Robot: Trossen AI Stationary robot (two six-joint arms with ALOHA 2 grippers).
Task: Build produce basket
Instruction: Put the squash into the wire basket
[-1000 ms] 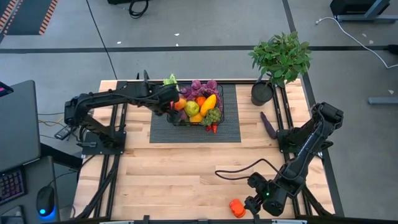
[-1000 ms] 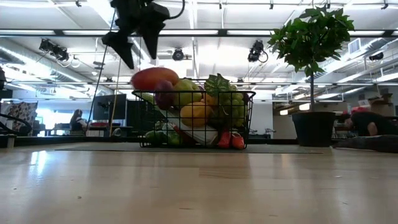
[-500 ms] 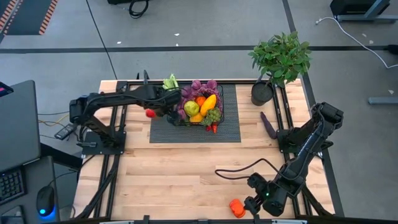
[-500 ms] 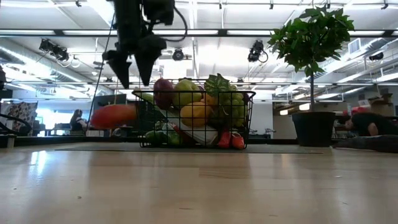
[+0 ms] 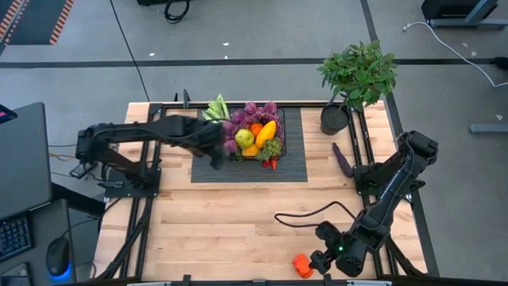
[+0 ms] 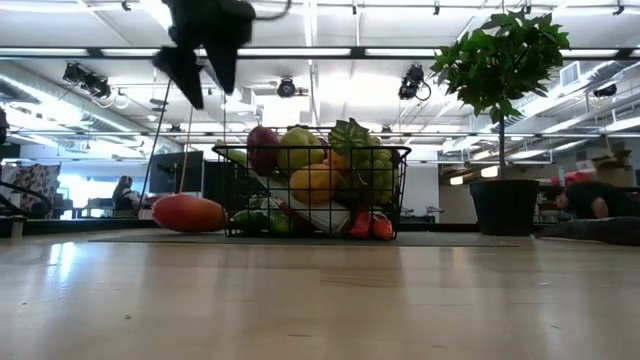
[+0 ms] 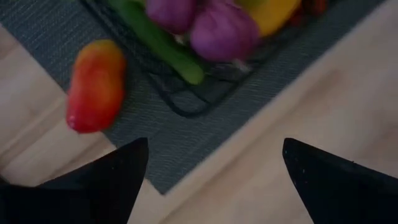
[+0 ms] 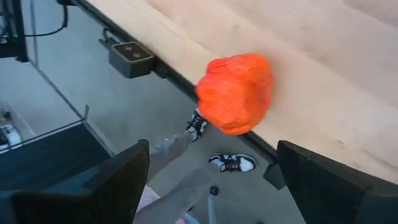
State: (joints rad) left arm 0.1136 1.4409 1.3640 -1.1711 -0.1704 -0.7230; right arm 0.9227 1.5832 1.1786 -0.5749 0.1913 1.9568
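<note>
My left fingers (image 7: 118,177) stood wide apart with nothing between them, raised above the near left corner of the grey mat (image 5: 290,163), just beside the basket (image 5: 252,137). The left gripper (image 5: 213,149) hung clear of the counter (image 5: 238,230), high in the low view (image 6: 200,72).

The basket sat on the mat toward the far side of the counter, heaped with produce (image 5: 255,131): purple onions (image 5: 252,111), a green apple (image 5: 244,138), a yellow pepper (image 5: 267,132), an orange piece and green grapes, with a leek (image 5: 216,107) poking out at its far left corner. A red-and-orange mango (image 7: 94,86) lay on the mat outside the basket, just beside its left wall; from table height I saw it resting there, apart from the wire (image 6: 190,213).

My right fingers (image 8: 124,180) were also spread, holding nothing. The right gripper (image 5: 319,260) waited at the near edge of the counter, well apart from the basket, with an orange fruit (image 5: 302,265) lying just beside it at the very edge. In the right wrist view I could see a person's legs and shoes (image 8: 231,163) on the floor below.

A purple eggplant (image 5: 342,160) lay on the counter right of the mat, and a potted plant (image 5: 357,75) stood at the far right corner.
</note>
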